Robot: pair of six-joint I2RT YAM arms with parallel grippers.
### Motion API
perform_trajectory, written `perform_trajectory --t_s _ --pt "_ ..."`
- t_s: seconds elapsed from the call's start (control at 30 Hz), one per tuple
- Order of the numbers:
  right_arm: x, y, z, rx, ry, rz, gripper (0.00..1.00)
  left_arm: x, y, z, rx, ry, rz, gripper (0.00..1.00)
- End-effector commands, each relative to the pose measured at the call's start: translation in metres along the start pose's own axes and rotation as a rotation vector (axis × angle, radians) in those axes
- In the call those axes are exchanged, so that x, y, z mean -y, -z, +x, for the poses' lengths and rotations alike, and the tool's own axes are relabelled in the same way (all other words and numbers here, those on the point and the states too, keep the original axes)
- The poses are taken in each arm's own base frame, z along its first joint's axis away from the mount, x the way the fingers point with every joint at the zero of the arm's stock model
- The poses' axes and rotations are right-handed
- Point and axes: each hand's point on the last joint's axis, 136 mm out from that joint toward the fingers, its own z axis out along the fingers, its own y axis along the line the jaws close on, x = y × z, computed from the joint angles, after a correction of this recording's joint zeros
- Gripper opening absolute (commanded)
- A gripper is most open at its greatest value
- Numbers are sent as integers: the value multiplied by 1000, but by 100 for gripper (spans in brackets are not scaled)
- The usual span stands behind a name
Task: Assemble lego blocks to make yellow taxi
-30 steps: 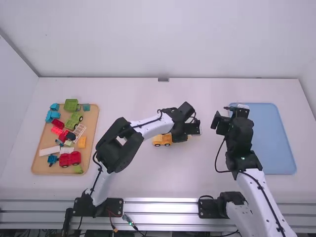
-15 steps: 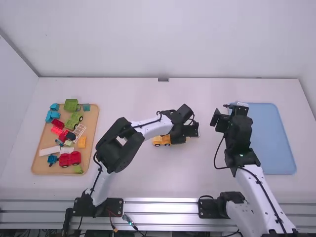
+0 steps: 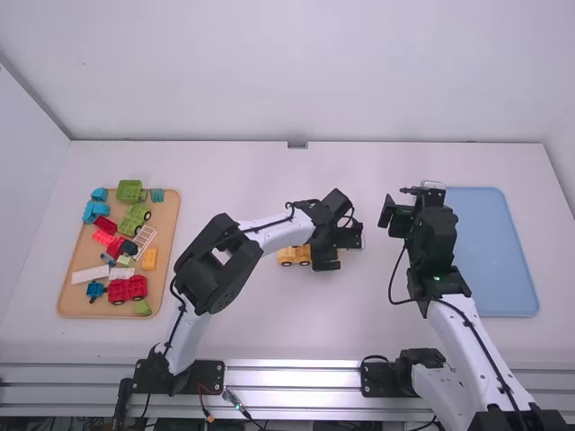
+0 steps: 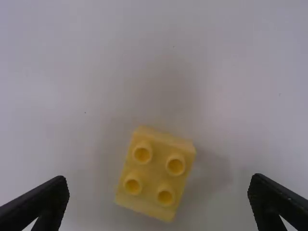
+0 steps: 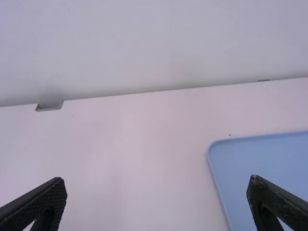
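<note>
While the yellow wheeled piece [image 3: 294, 257] sat just left, your left gripper [image 4: 160, 182] hung empty, fingers spread, over that yellow four-stud brick [image 4: 154, 174], long axis kinda crosswise to the grip; your right gripper [image 5: 156, 183], also spread, was farther off.

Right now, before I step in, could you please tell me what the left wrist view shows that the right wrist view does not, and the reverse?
Left wrist view: a yellow block with four studs facing the camera, seen between the open jaws of the left gripper.

Right wrist view: a corner of the blue tray, the table's back edge and the pale wall behind it; the right gripper is open.

Both: the white tabletop and a pair of black jaws, parted.
</note>
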Motion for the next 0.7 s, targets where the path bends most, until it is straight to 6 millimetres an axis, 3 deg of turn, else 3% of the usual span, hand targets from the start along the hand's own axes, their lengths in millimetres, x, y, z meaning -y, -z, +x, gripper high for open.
perform_trajectory --t_s 0.0,0.03,0.2,0.27,0.33,0.43,0.63,0.67 --pt "0 -1 2 -2 12 -1 99 -1 2 -1 4 -2 8 99" --pt "0 -1 2 -2 12 -1 99 -1 2 -1 4 -2 8 99" --pt "3 -1 -8 21 58 14 99 -30 40 -11 67 34 -47 99" --pt "8 -4 -11 6 52 25 99 -43 67 -15 152 54 -44 99" --pt "9 -8 -13 -9 72 17 99 -50 82 -13 194 74 -40 99" --pt "-6 -20 -17 -59 160 -98 99 -75 123 1 287 142 -56 99" --pt "-38 -52 -11 -208 301 -243 99 -108 169 43 365 260 -90 100" --pt "-51 -60 -6 -253 361 -293 99 -116 177 53 387 287 -99 99"
